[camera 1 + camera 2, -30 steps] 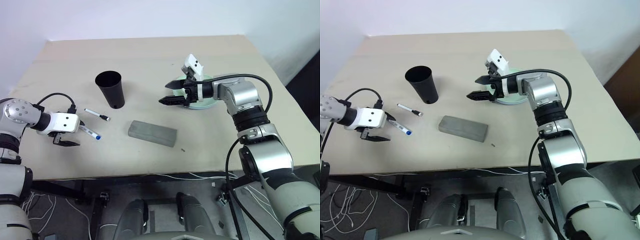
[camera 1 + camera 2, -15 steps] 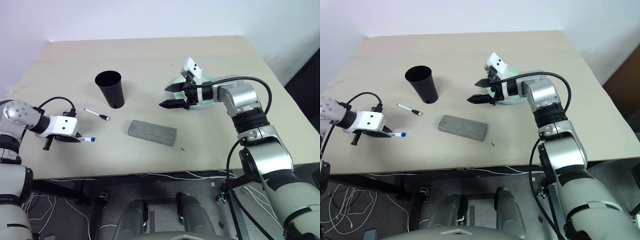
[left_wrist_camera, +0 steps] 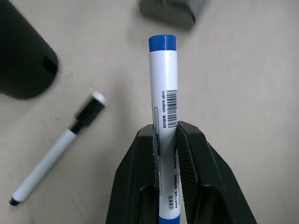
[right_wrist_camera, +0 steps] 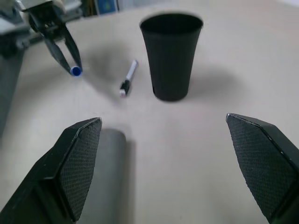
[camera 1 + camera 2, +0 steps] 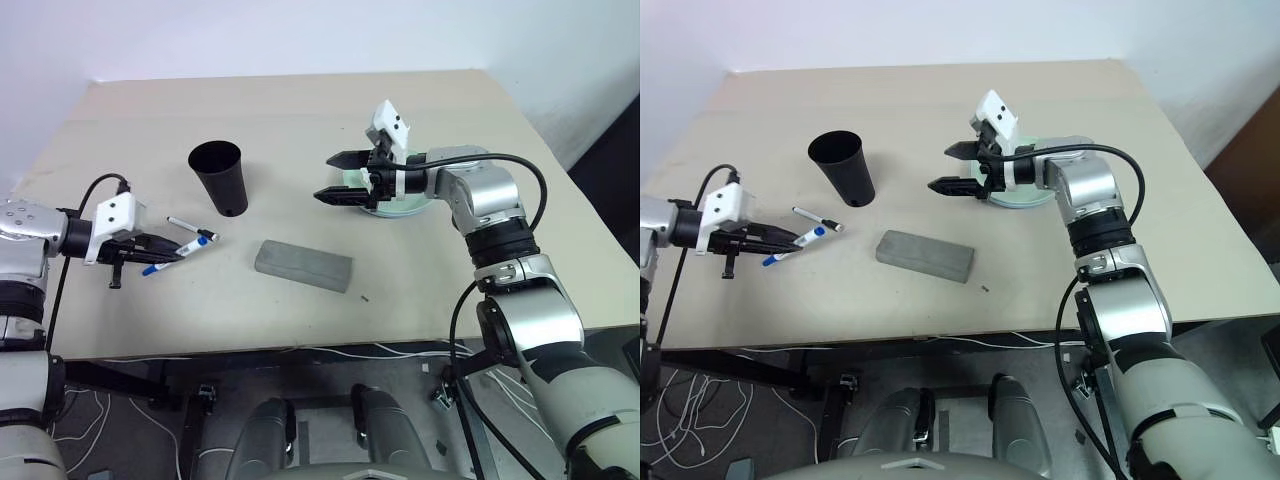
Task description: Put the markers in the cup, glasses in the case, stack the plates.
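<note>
My left gripper [image 5: 160,251] is shut on the blue-capped marker [image 3: 162,93] and holds it tilted just above the table, left of the grey case [image 5: 303,266]. The black-capped marker [image 5: 195,230] lies flat on the table between that gripper and the black cup [image 5: 220,177], which stands upright. My right gripper [image 5: 328,177] hangs open and empty over the table, pointing left toward the cup [image 4: 171,56]. Behind its wrist sits a pale green plate [image 5: 1025,198], mostly covered by the arm. The glasses are out of view.
The case [image 4: 105,177] lies closed at mid-table, below and left of my right gripper. The beige table's front edge [image 5: 300,350] runs close in front of the case, with cables hanging under it. A white wall stands beyond the far edge.
My left gripper closed on the blue-capped marker, lifted it off the table and turned, so the marker now points toward the cup. The right gripper has stayed open and almost still.
</note>
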Motion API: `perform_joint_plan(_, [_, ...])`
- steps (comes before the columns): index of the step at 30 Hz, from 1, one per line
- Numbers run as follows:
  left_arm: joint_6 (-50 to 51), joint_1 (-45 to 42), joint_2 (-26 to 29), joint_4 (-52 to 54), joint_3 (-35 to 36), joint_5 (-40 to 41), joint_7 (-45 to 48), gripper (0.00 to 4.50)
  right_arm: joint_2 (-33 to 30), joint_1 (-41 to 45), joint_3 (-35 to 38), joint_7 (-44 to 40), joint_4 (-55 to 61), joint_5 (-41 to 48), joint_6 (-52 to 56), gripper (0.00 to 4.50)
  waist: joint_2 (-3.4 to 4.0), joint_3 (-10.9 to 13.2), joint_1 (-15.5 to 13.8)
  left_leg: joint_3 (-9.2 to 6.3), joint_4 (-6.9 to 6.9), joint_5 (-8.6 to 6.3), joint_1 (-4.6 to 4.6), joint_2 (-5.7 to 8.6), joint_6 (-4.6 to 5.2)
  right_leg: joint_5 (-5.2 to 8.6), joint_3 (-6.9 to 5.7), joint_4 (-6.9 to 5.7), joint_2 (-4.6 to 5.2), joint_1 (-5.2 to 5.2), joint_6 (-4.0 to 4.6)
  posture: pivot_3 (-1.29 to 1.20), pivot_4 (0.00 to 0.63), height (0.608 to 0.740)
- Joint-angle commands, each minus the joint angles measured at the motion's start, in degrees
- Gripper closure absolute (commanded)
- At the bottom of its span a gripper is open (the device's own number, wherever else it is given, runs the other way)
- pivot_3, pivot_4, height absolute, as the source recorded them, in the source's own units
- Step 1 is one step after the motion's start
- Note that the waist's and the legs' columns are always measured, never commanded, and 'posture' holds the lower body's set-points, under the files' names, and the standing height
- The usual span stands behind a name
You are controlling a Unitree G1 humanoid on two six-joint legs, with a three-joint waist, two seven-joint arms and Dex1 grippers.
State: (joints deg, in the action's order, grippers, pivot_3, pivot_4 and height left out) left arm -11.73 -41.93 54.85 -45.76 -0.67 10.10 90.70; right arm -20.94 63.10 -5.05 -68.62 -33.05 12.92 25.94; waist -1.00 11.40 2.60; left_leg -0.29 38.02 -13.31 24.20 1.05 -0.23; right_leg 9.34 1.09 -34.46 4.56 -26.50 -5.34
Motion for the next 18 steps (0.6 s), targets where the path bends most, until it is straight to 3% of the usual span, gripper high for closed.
perform_joint_plan(1, [5.2, 1.8, 1.3, 6.3, 6.2, 4.5, -4.8, 4.24, -1.0, 0.6, 2.4, -2.0, 6.0, 3.5, -1.1, 0.0, 0.0, 0.0, 0.0, -0.01, 0.0, 0.0, -0.01, -0.01, 0.0, 0.0, 0.0, -0.01, 0.0, 0.0, 0.0, 0.0, 0.15, 0.733])
perform_joint_plan(11, [22.7, 16.7, 3.7, 25.4, 19.6, 16.1, -10.7, 4.24, -3.0, -2.8, 1.7, -4.0, 11.9, 6.8, 2.6, 0.0, 0.0, 0.0, 0.0, 0.0, -0.02, 0.0, -0.07, -0.1, -0.01, 0.04, -0.01, 0.04, 0.01, 0.04, 0.07, 0.0, 0.15, 0.733])
perform_joint_plan(18, [30.7, 19.4, 1.5, 36.2, 26.7, 22.8, -19.5, 4.24, -2.9, -2.3, -0.1, -4.7, 11.0, 6.8, 5.2, 0.0, 0.0, 0.0, -0.1, 0.0, -0.01, -0.01, -0.09, -0.12, -0.01, 0.1, -0.03, 0.11, 0.02, 0.09, 0.22, 0.0, 0.15, 0.733])
